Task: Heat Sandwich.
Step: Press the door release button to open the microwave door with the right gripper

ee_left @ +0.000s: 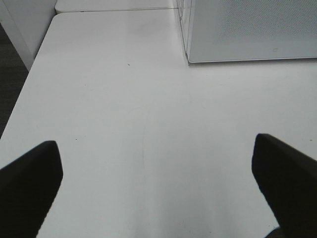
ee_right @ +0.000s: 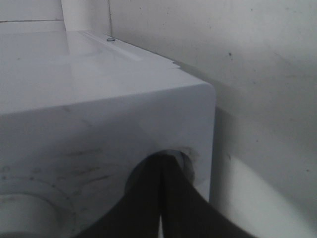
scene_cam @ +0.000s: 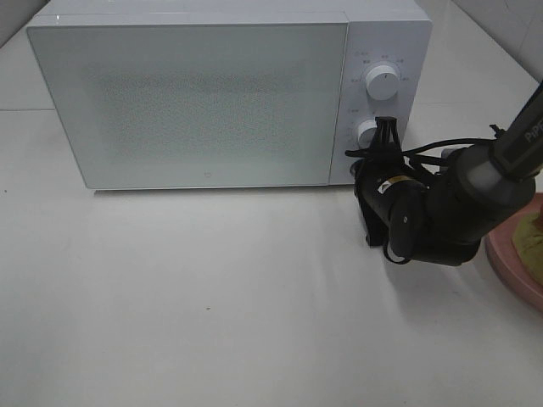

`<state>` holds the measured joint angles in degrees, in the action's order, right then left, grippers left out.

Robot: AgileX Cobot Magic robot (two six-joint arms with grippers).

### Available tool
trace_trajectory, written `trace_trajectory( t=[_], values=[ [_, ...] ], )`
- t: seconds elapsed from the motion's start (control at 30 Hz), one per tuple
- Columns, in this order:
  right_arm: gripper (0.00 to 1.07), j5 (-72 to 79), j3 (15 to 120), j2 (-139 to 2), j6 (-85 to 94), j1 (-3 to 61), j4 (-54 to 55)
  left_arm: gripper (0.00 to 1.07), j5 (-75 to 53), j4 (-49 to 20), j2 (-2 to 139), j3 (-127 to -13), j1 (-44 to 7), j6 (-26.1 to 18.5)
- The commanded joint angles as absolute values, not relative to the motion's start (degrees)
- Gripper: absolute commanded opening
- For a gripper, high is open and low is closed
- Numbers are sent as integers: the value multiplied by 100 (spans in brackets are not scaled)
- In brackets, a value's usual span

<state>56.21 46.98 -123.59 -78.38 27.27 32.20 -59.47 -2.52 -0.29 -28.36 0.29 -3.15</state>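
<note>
Right tool [scene_cam: 387, 127], olive sandwich [scene_cam: 532, 237] (rough, flat)

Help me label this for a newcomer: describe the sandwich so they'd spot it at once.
Find the white microwave; to its right, past the dark right arm, a round pink plate sits at the view's edge. The sandwich is the small piece on it, olive-yellow and rough against the smooth pink plate.
</note>
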Motion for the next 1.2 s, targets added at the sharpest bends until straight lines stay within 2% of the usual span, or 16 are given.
trace_trajectory(
  t=[0.03,0.9,1.2],
  values=[
    [0,6990,5139,-12284,-7701,2498,3140,102,-5942,-286,-74,-2825,29,-309],
    [0,6417,5397,-12267,-7615,2424,2865,102,-5942,-286,-74,-2825,29,-309],
    [0,6039,5128,-12078,-7620,2424,2762,102,-5942,-286,-74,-2825,29,-309]
  ],
)
